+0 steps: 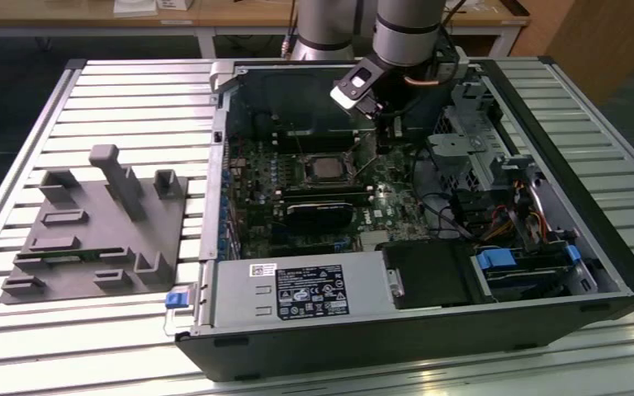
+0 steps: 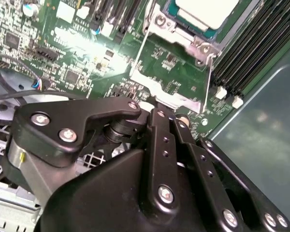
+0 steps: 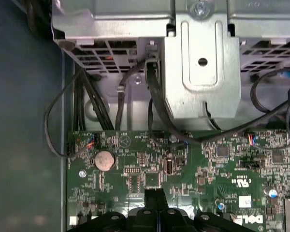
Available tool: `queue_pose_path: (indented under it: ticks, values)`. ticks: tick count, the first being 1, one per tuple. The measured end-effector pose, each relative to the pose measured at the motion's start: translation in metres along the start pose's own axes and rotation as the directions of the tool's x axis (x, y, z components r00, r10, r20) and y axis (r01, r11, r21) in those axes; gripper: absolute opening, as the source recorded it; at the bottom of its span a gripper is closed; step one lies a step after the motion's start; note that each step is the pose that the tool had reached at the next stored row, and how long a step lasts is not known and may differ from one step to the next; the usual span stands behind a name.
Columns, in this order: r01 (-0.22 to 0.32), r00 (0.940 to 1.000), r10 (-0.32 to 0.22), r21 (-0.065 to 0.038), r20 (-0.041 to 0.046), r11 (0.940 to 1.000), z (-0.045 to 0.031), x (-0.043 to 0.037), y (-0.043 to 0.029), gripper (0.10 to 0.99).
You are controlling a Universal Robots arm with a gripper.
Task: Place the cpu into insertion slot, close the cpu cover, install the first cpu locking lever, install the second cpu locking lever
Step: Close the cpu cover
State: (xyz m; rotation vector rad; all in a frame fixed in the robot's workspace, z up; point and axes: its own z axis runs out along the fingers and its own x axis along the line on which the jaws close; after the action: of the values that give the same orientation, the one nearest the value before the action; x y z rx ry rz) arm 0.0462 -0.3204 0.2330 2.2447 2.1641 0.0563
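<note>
Reaching down into the open PC case (image 1: pixel 405 340) w/ the gripper (image 1: pixel 376 142), above the green mobo (image 1: pixel 253 169) and just to the exterior view's right of the insertion slot (image 1: pixel 301 169). Shows fingers (image 3: pixel 150 200) pressed tight together in the first wrist view, w/ no gap and nothing seen between them. Can't tell from the second wrist view whether anything thin is pinched at the very tips.

Finds the cpu (image 1: pixel 324 168) lying flat in that slot, approx. mid-board, dull metal top up. Looks to have the cpu cover (image 2: pixel 176 30) still open, swung up off the chip as a grey metal frame, w/ the chip's top uncovered. Picks out the open cover's two thin sides running from its hinge toward the fingertips, plus its free end, a bright metal strip (image 2: pixel 169 92) just beside those tips. Can't tell whether the tips touch the strip.

Notes also:
- a long black card (image 1: pixel 319 202) near the slot, on its nearer side in the exterior view
- black memory slots (image 2: pixel 251 53) alongside the cover
- a coin cell (image 3: pixel 105 158) on the board, w/ black cables (image 3: pixel 154 101) and a metal drive cage (image 3: pixel 203 72) beyond
- a labelled PSU (image 1: pixel 295 293) at the case's near edge
- outside the case, on the slatted table (image 1: pixel 130 91), a grey fixture block (image 1: pixel 96 239) well apart at the exterior view's left
</note>
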Motion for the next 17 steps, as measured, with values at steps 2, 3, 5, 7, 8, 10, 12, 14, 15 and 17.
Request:
queue_pose_path:
  ticks: [2, 3, 5, 7, 8, 10, 12, 14, 15, 17]
  values:
    - [0.000, 1.0000, 0.000, 0.000, 0.0001, 1.0000, -0.0002, -0.0001, -0.0034, 0.106]
    - [0.000, 1.0000, 0.000, 0.000, -0.0001, 1.0000, -0.0002, -0.0002, -0.0053, 0.106]
    - [-0.001, 1.0000, 0.001, 0.000, -0.0001, 1.0000, -0.0004, -0.0003, -0.0102, 0.106]
    - [-0.002, 1.0000, 0.002, 0.000, 0.0000, 1.0000, -0.0007, -0.0006, -0.0158, 0.106]
    - [-0.002, 1.0000, 0.002, 0.000, 0.0001, 1.0000, -0.0008, -0.0007, -0.0186, 0.106]
    - [-0.003, 1.0000, 0.003, 0.000, 0.0001, 1.0000, -0.0010, -0.0009, -0.0237, 0.106]
    - [-0.004, 1.0000, 0.004, 0.000, 0.0001, 1.0000, -0.0012, -0.0011, -0.0292, 0.106]
    - [-0.005, 1.0000, 0.005, 0.000, 0.0002, 1.0000, -0.0013, -0.0013, -0.0344, 0.106]
    - [-0.005, 1.0000, 0.005, 0.000, 0.0002, 1.0000, -0.0014, -0.0013, -0.0368, 0.106]
    - [-0.006, 1.0000, 0.006, 0.000, 0.0003, 1.0000, -0.0015, -0.0015, -0.0414, 0.106]
